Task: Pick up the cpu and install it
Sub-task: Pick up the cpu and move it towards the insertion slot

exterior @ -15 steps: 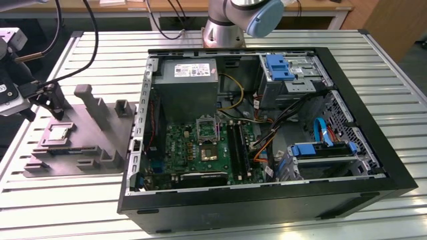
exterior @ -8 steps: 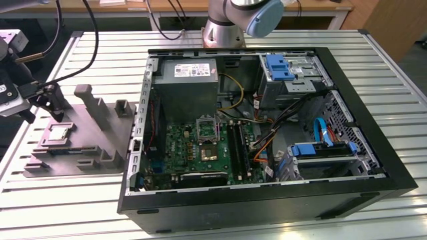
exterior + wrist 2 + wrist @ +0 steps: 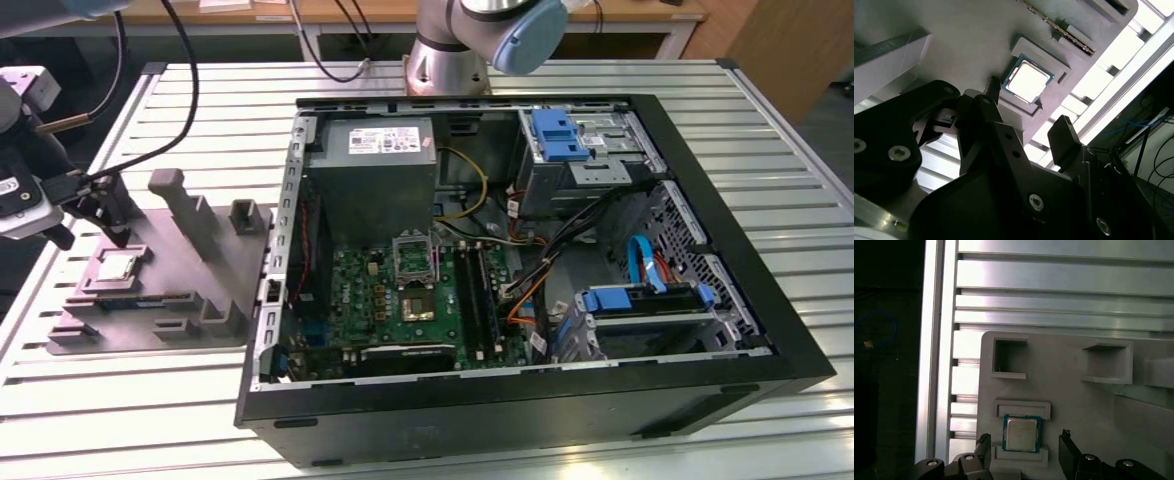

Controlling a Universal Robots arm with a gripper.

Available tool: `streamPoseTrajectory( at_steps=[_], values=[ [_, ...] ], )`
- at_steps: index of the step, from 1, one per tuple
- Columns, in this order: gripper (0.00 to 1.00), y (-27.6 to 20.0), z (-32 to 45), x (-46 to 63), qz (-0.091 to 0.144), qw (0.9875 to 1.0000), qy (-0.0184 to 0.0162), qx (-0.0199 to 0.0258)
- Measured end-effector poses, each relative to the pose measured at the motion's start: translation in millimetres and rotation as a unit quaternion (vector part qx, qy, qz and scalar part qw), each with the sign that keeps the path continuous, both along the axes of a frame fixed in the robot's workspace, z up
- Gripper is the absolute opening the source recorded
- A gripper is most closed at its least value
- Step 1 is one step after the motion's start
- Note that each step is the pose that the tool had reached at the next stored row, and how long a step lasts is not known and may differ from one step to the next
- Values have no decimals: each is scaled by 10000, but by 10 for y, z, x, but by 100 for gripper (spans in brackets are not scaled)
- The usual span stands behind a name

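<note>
The cpu (image 3: 118, 265) (image 3: 1026, 80) (image 3: 1021, 434), a small square chip with a silvery top, lies flat in a recess of the grey holder plate (image 3: 174, 300) at the exterior view's left, outside the computer case. My gripper (image 3: 88, 236) (image 3: 1029, 112) (image 3: 1025, 447) hangs just above it, open and holding nothing. In both wrist views one dark finger (image 3: 984, 447) and the other (image 3: 1066, 445) stand on either side of the chip, apart from it. The green motherboard (image 3: 400, 300) with its metal-framed socket (image 3: 418, 300) lies inside the open case.
The black computer case (image 3: 534, 400) lies open on the slatted metal table (image 3: 160, 400), with a grey power supply box (image 3: 374, 170), blue drive brackets (image 3: 554, 135) and loose cables inside. Upright posts (image 3: 171, 195) rise from the holder plate next to the gripper.
</note>
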State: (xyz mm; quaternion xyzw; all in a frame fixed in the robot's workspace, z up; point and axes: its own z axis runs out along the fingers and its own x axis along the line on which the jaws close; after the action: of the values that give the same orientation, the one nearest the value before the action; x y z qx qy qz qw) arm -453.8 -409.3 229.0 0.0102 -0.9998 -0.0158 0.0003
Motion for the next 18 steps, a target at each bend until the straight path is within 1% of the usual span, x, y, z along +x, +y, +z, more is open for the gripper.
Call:
streamPoseTrajectory(
  at_steps=[8,18],
  values=[
    [65,0,-14,-5,0,10000,-1,1],
    [65,0,-73,-5,-3,10000,-1,5]
  ],
)
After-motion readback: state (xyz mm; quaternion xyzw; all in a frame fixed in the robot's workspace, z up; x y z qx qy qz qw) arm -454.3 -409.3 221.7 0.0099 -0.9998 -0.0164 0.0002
